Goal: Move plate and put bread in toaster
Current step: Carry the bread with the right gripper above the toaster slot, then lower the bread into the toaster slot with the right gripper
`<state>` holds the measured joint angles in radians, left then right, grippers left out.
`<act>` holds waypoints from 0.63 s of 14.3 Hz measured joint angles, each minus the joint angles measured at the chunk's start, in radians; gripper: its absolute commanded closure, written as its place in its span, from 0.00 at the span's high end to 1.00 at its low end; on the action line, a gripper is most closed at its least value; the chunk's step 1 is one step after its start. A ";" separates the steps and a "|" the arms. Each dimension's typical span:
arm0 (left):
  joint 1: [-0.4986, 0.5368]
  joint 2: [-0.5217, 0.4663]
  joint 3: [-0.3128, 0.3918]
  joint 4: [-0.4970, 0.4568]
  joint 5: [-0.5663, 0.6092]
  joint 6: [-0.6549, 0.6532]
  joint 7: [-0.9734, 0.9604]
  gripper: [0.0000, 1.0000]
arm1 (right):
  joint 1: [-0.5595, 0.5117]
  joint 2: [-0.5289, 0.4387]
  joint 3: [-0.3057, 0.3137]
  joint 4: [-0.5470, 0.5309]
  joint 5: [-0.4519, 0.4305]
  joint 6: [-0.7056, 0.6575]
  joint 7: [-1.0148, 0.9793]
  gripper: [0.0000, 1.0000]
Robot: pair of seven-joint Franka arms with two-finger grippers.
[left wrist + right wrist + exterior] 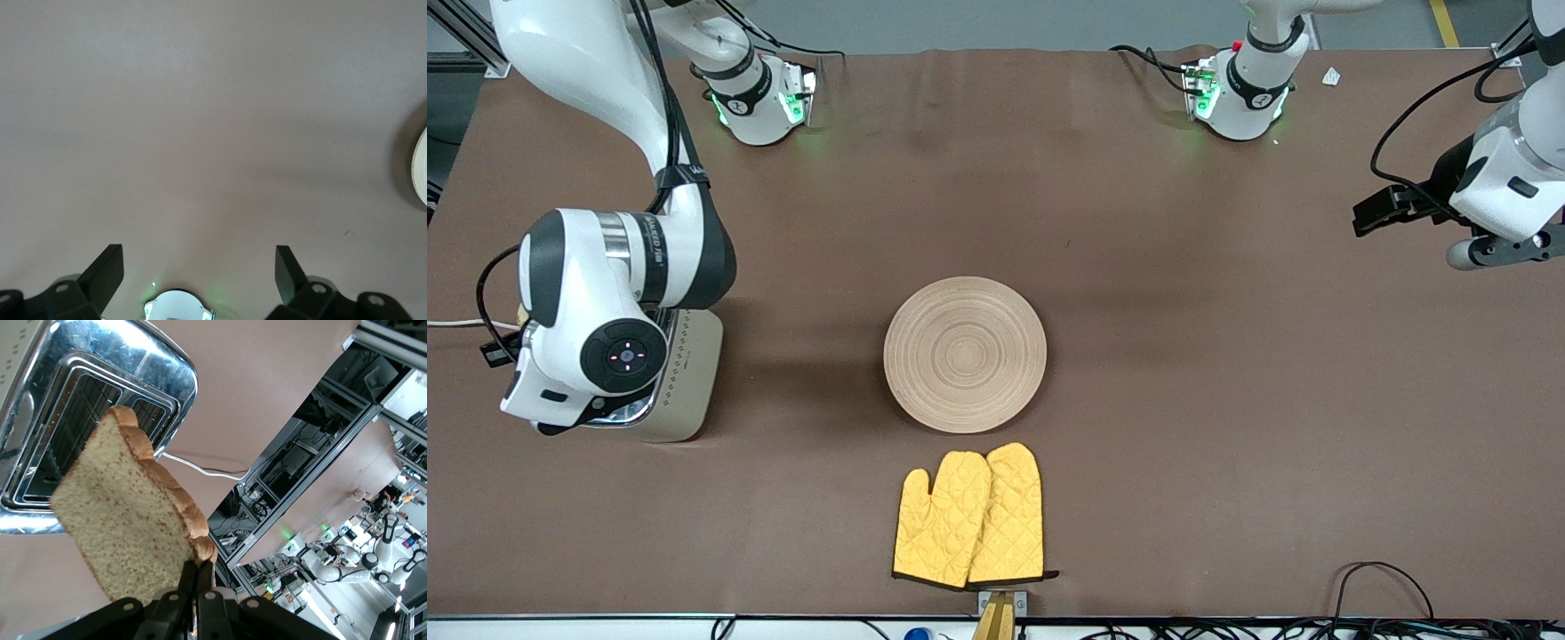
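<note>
The plate point(965, 354) lies empty at the middle of the table; its edge also shows in the left wrist view point(421, 167). The toaster point(689, 373) stands at the right arm's end of the table, mostly covered by the right arm's hand. In the right wrist view my right gripper point(197, 570) is shut on the crust edge of the bread point(127, 533) and holds it tilted just above the toaster's chrome top point(160, 380) and its slots. My left gripper point(1385, 210) point(198, 257) is open and empty over bare table at the left arm's end.
A pair of yellow oven mitts point(971, 516) lies nearer to the front camera than the plate. The toaster's white cord point(200, 468) runs off toward the table's edge point(449, 324). Cables lie along the front edge.
</note>
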<state>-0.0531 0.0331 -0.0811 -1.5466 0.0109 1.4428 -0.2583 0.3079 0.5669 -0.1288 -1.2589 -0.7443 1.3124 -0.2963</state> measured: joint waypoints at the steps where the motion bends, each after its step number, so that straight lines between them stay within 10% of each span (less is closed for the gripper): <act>1: 0.000 -0.001 -0.003 0.000 0.000 0.011 0.000 1.00 | 0.000 0.004 0.001 -0.008 0.000 0.001 0.013 0.00; 9: 0.000 -0.036 -0.007 -0.015 0.028 0.100 0.086 1.00 | 0.001 0.037 0.004 -0.043 -0.001 0.001 0.089 0.01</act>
<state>-0.0527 -0.0030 -0.0879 -1.5614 0.0386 1.5426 -0.1721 0.3089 0.6043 -0.1247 -1.3024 -0.7451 1.3134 -0.2075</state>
